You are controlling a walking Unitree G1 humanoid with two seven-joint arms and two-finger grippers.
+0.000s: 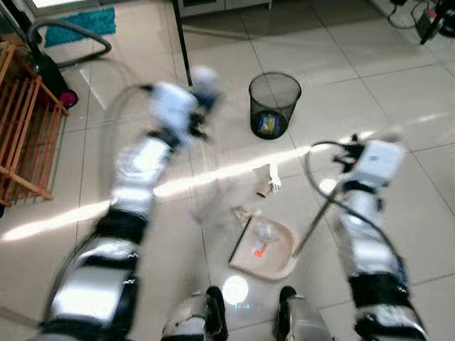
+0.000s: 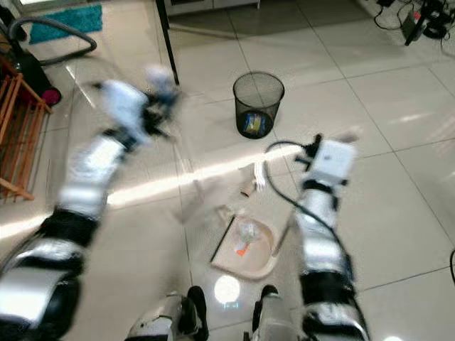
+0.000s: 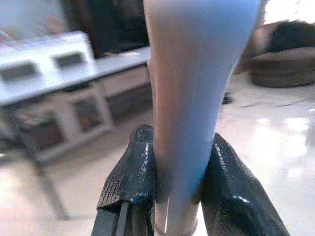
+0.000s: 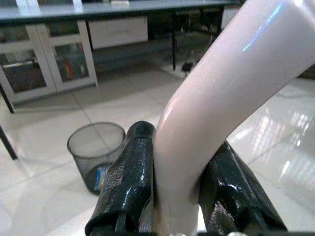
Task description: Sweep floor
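My left gripper (image 3: 179, 145) is shut on the pale broom handle (image 3: 197, 73). In the eye views that arm is raised and blurred at my left, gripper (image 1: 201, 96) included. My right gripper (image 4: 179, 147) is shut on the pinkish dustpan handle (image 4: 221, 83), which runs as a thin rod (image 1: 313, 227) down to the beige dustpan (image 1: 281, 259) on the tiles before my feet. A clear crumpled plastic piece (image 1: 264, 230) and an orange scrap (image 1: 259, 249) lie in the pan. A cardboard roll (image 1: 263, 188) and a white scrap (image 1: 274, 176) lie on the floor just beyond it.
A black mesh bin (image 1: 274, 104) with litter inside stands beyond the dustpan. A wooden rack (image 1: 25, 135) is at the left, with a vacuum hose (image 1: 75, 32) and a teal mat (image 1: 78, 21) behind it. A black table leg (image 1: 183, 42) rises ahead. Cables (image 1: 426, 14) lie far right.
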